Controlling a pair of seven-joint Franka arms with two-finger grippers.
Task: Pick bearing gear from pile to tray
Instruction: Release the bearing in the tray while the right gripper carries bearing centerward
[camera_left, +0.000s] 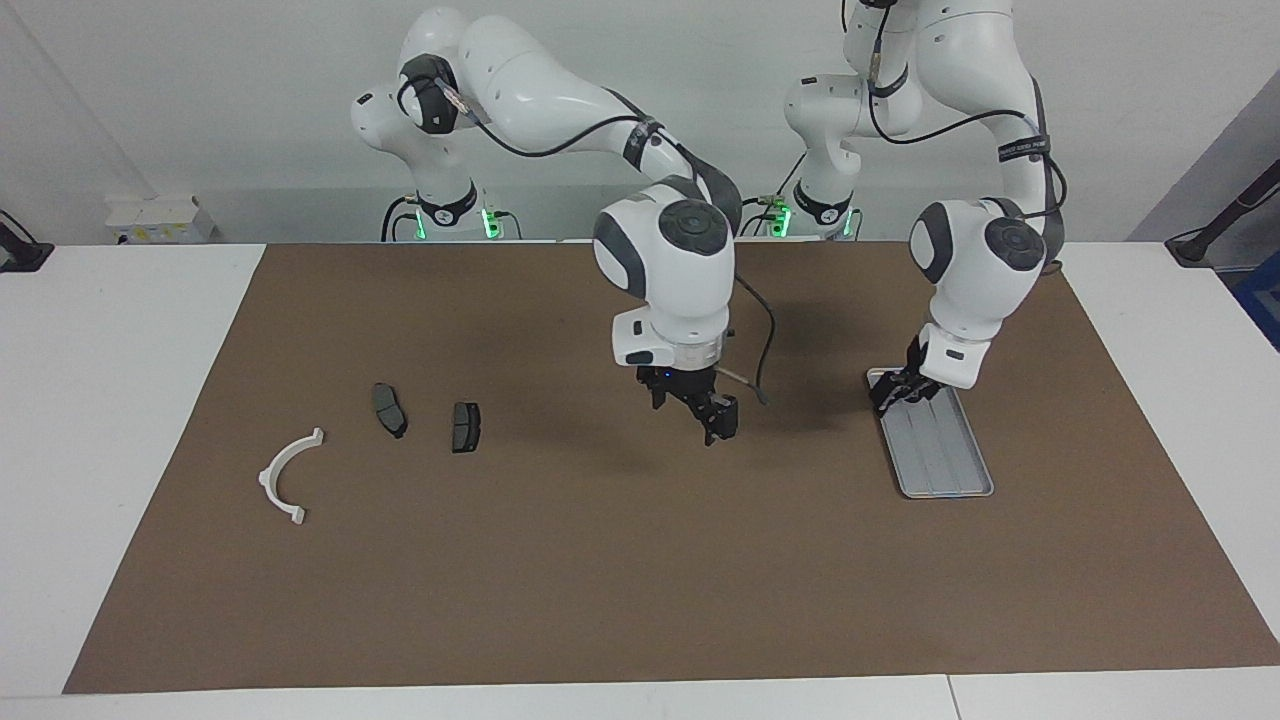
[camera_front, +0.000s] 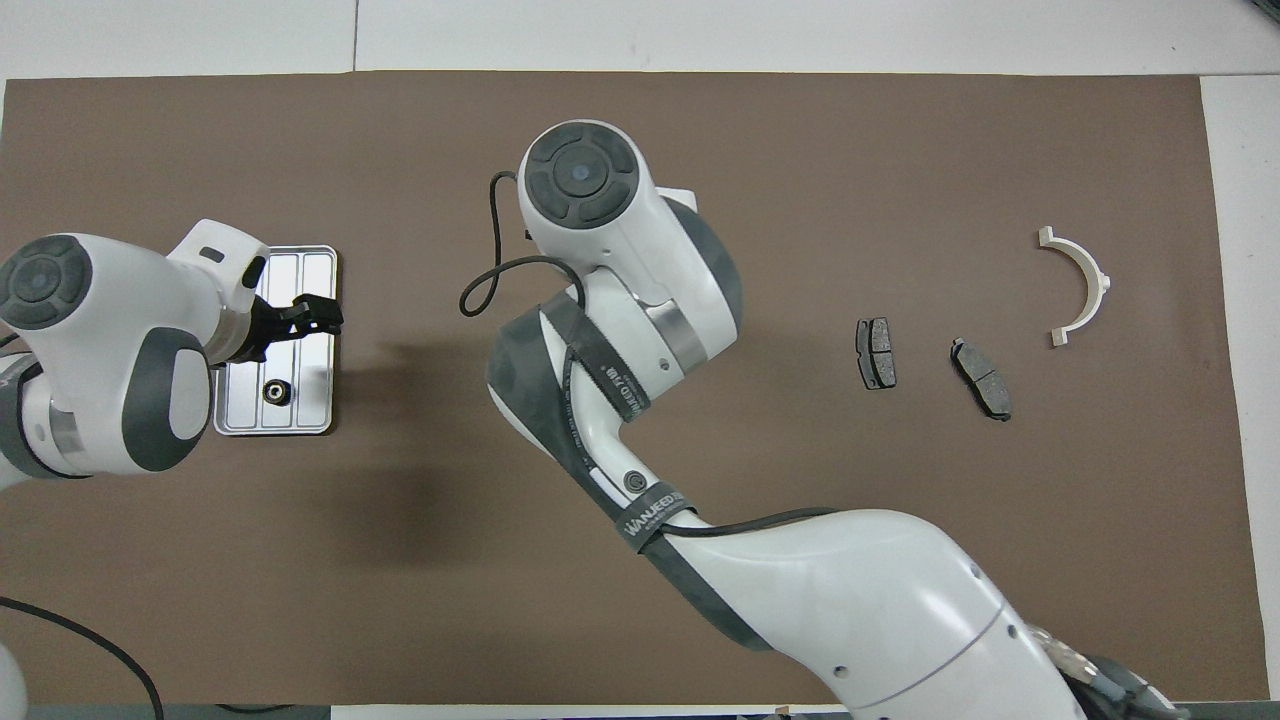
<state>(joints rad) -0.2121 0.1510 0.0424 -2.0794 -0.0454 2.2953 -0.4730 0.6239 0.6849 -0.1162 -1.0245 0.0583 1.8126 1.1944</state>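
A small black round bearing gear (camera_front: 272, 392) lies in the silver tray (camera_front: 300, 268), at the tray's end nearer to the robots. My left gripper (camera_front: 322, 316) hangs open just over the tray (camera_left: 945, 455) with nothing between its fingers. In the facing view it hides the gear. My right gripper (camera_left: 697, 410) is raised over the bare mat between the tray and the pile, open and empty. In the overhead view its own wrist covers it. The pile shows a white arc (camera_left: 288, 476) and two dark brake pads (camera_left: 389, 410) (camera_left: 465, 427).
A brown mat (camera_left: 600, 580) covers most of the white table. The right arm's forearm (camera_front: 800, 580) stretches over the mat's middle. The arc (camera_front: 1078, 285) and the pads (camera_front: 876, 353) (camera_front: 981, 378) lie toward the right arm's end of the table.
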